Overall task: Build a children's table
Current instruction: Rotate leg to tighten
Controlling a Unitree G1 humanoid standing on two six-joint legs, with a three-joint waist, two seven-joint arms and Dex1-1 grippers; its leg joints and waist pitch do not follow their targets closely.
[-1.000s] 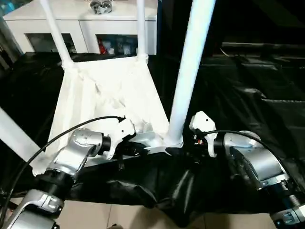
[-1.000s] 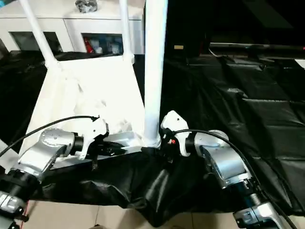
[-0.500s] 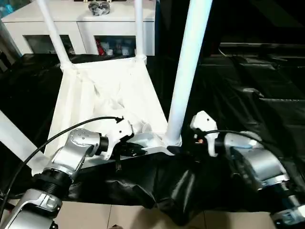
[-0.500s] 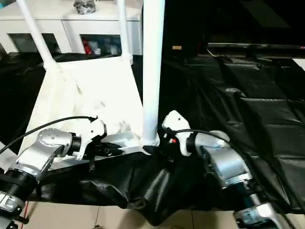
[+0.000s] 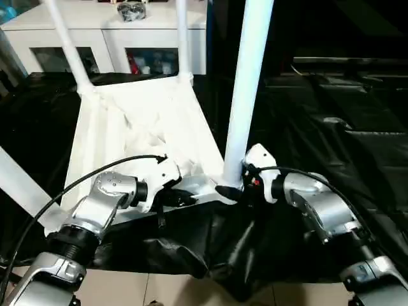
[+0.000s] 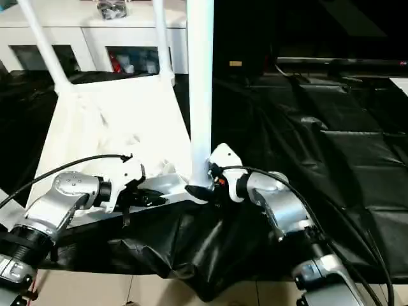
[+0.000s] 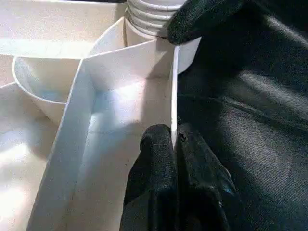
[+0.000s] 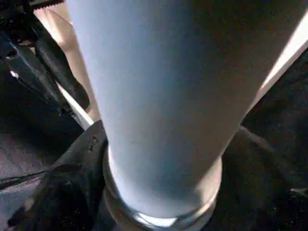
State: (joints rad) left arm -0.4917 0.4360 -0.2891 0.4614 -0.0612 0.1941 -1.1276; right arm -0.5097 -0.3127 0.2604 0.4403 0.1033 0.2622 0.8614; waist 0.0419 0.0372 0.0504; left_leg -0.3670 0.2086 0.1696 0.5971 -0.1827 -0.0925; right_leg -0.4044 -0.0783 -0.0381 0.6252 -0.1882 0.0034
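Pinching: left gripper point(image 7: 174, 144) clamps tabletop point(image 5: 137, 121) rim
Right gripper point(image 5: 231, 190): fingers spread around leg point(image 5: 248, 83) base, seemingly untightened
Handling: light, stiff, slippery; grip low

The upturned tabletop point(image 5: 137, 127) lies on black sheeting point(image 5: 331, 108); its ribbed middle is open from above. Four legs rise from its corners: two at the far edge point(image 5: 67, 44) point(image 5: 182, 38), one at the near left corner point(image 5: 19, 185), and a thick one at the near right corner point(image 5: 245, 95), blocking passage there. The left gripper point(image 7: 174, 144) pinches the near rim, and the right gripper point(image 5: 237, 189) crowds that leg's base. Right of the tabletop, the sheeting is free. A white cabinet point(image 5: 108, 32) closes the far side.
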